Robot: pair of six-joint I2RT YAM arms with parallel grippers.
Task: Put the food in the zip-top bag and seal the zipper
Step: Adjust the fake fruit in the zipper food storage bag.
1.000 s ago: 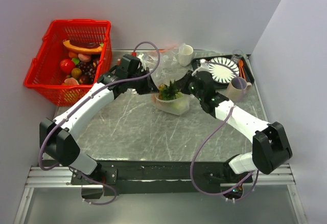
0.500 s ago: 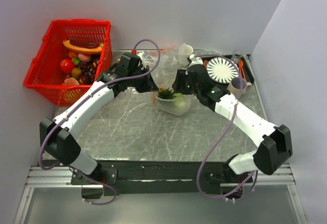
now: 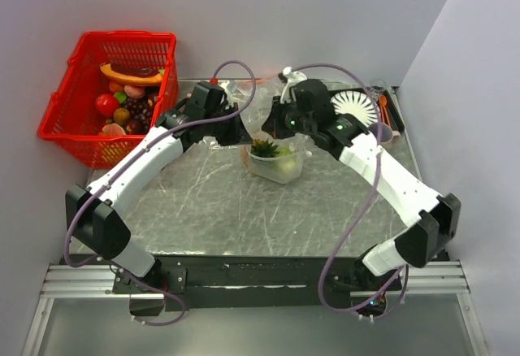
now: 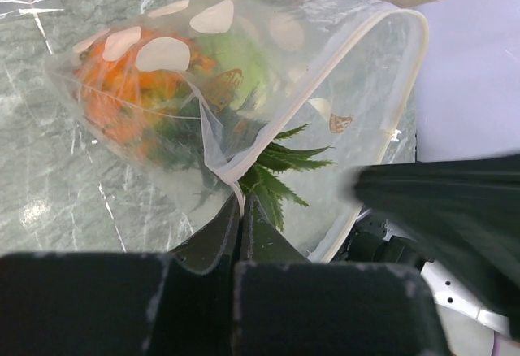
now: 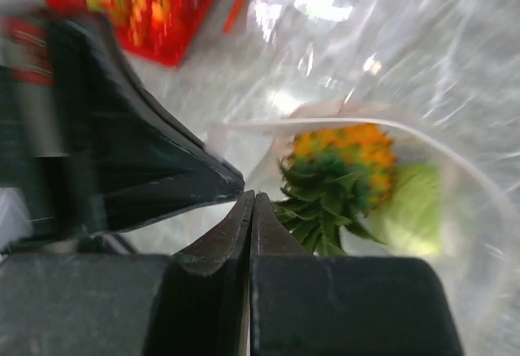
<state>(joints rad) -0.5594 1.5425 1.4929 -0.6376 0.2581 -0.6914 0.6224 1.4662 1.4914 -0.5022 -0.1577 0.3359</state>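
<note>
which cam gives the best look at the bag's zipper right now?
Left wrist: the zipper shows as a sharp pale strip curving round the open mouth of the zip-top bag. Right wrist catches part of it as a white arc, motion-blurred. Top external shows the bag small, the strip not discernible.

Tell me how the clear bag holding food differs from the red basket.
The zip-top bag is clear, soft film; the red basket is stiff mesh. The bag lies mid-table, its edge pinched by the left gripper; the basket stands at the far left, untouched. Both hold toy food.
</note>
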